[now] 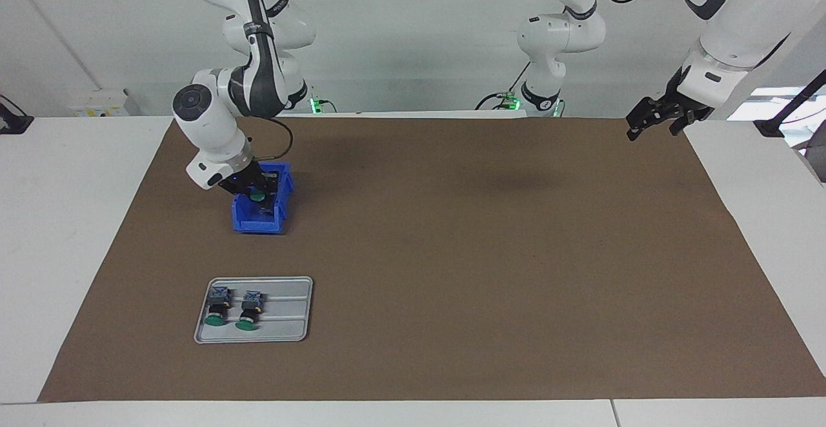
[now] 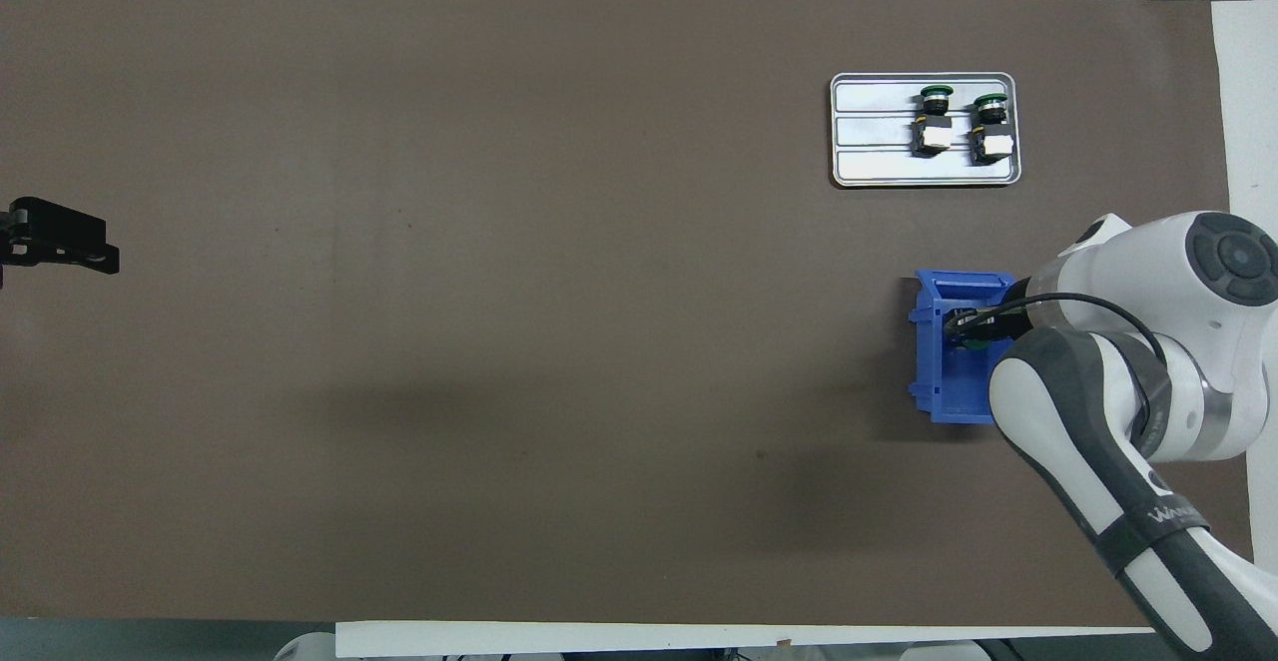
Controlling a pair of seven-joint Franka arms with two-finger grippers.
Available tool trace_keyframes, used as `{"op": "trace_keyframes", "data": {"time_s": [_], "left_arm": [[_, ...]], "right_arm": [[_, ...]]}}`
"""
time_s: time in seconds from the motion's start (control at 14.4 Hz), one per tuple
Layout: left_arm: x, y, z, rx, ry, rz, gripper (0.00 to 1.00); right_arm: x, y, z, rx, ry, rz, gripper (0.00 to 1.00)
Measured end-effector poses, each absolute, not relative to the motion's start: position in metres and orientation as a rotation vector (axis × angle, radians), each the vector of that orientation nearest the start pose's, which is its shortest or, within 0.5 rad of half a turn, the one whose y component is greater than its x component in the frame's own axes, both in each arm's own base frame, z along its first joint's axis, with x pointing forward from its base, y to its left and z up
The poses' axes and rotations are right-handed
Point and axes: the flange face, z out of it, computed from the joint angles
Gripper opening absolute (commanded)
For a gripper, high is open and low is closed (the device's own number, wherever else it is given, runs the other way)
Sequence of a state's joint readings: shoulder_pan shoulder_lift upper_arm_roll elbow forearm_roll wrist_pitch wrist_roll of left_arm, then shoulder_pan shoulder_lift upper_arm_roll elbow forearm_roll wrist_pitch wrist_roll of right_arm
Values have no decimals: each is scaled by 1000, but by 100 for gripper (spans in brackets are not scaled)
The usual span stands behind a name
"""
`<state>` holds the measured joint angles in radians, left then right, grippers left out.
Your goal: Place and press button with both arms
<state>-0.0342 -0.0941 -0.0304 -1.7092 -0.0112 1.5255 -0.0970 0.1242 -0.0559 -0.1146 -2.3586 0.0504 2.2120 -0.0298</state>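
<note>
Bin and tray, both at the right arm's end.
One button (image 1: pixel 257 197) sits in the bin (image 1: pixel 261 218); the tray (image 1: pixel 287 327), farther from the robots, carries two buttons (image 1: pixel 233 309) side by side.

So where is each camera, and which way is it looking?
Facing view: high across the table, looking at the robots; both arms show, right gripper in the blue bin, left gripper over the mat's corner.
Overhead view: high above the robots' end, looking steeply down; the right arm and the left gripper's tip show.
Both share the bin, the tray with two buttons, and the mat.
</note>
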Motion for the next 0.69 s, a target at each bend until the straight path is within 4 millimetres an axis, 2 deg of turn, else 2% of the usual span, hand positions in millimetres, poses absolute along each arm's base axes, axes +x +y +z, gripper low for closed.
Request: {"op": "trace_keyframes", "data": {"time_s": [0.35,0.49,0.56,0.69], "left_arm": [[517,-35,607,-3139,-54,138,99],[517,-35,608,-3140,-53,131,99],[517,-35,608,-3140,-53,129,99],[517,-35,608,-3140,-53,129,99]], "right_arm": [[485,6,346,-3092,-13,137,51],[490,7,362,-3088,-16,162,52],[494,7,376,-3086,-20,166,57],[502,6,414,-3095,-35,127,100]]}}
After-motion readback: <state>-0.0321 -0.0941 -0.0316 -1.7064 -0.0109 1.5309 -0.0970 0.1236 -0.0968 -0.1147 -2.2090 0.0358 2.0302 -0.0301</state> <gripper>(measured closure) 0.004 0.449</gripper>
